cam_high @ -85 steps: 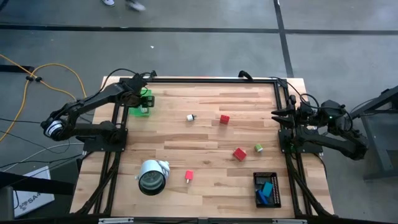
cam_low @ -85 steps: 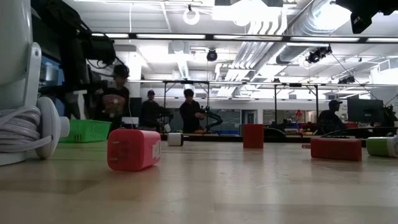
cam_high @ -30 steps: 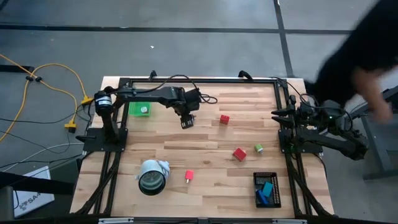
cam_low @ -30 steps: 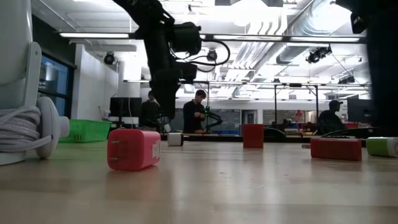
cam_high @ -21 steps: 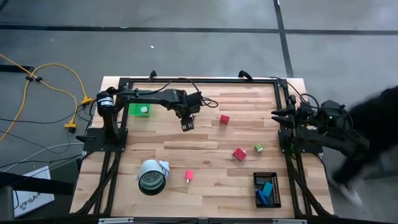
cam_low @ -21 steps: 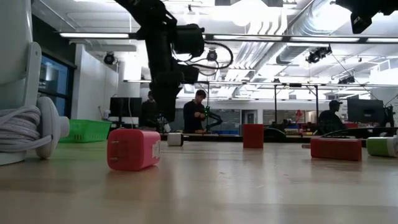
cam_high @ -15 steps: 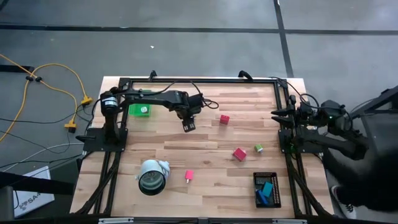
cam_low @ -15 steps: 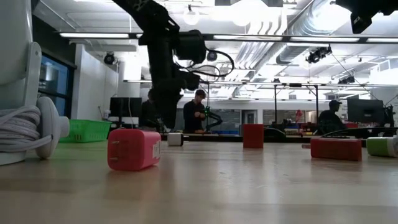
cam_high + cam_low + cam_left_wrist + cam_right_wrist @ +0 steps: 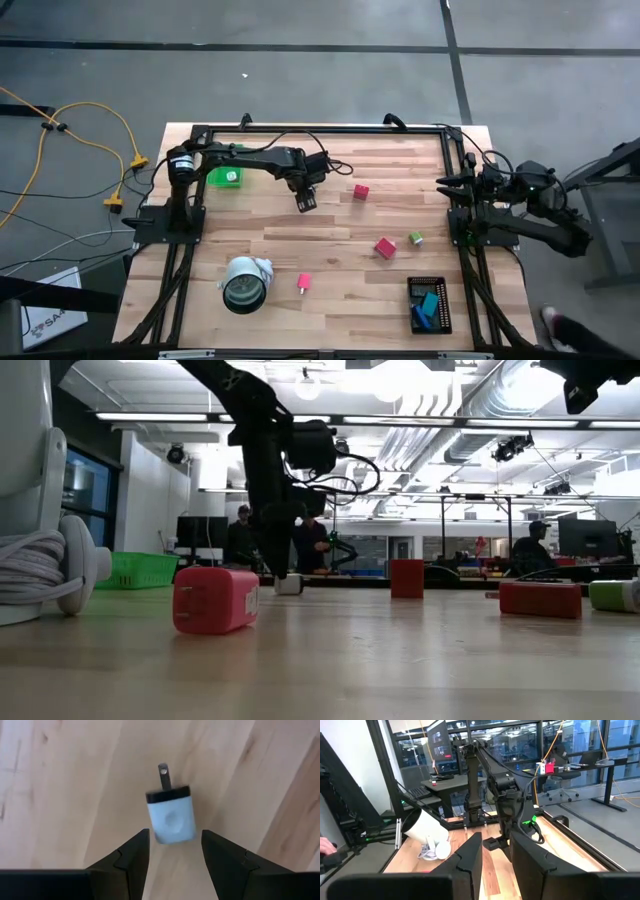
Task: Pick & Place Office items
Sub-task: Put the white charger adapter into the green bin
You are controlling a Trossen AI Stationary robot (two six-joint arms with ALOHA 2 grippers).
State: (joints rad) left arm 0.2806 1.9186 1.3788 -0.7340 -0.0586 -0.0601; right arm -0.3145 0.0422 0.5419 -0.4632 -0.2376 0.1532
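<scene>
Where red blocks (image 9: 385, 247) dot it, pale wooden table (image 9: 330, 280), bright workshop behind.

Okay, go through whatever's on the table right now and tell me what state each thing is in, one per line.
Left pincer: open, poised over the white plug.
White plug: lying flat, not gripped.
Right pincer: parked at the table's right edge.
Black tray: holds blue and teal bits.
Green tray: holds one pale piece.
Round lamp-like device: tilted on its stand.

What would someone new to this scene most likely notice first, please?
Probably the left gripper, stretched to the table's far middle with open fingers above a small white plug adapter with a black end. Next, the big white-and-grey round lamp-like device near the front left, and the right gripper parked at the right edge.
</scene>
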